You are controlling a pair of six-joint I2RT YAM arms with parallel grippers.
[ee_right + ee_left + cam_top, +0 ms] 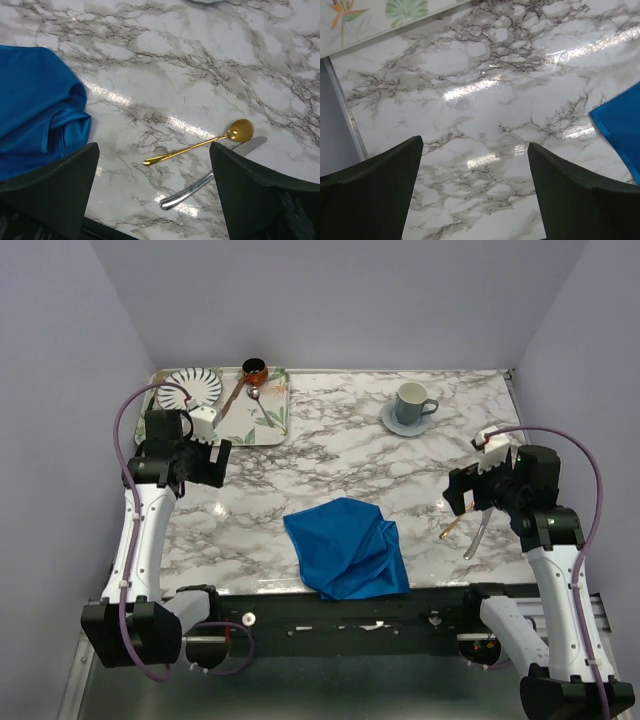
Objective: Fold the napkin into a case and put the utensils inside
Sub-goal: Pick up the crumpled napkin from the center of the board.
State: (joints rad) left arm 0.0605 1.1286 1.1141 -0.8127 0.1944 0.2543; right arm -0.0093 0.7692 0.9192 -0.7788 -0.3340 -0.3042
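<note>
Top external: left pincer and right pincer gape empty; tray, cup lie beyond napkin.

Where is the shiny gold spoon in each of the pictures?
Top external: the gold spoon lies right of the blue napkin, next to the silver utensil.
Left wrist: not in it; only a corner of the blue napkin shows at the right edge.
Right wrist: low and right of centre, with the blue napkin at the left.
Shared landmark: the blue napkin, in all three views.

Top: I look down from high behind the rig | wrists: close above marble table | all share napkin
</note>
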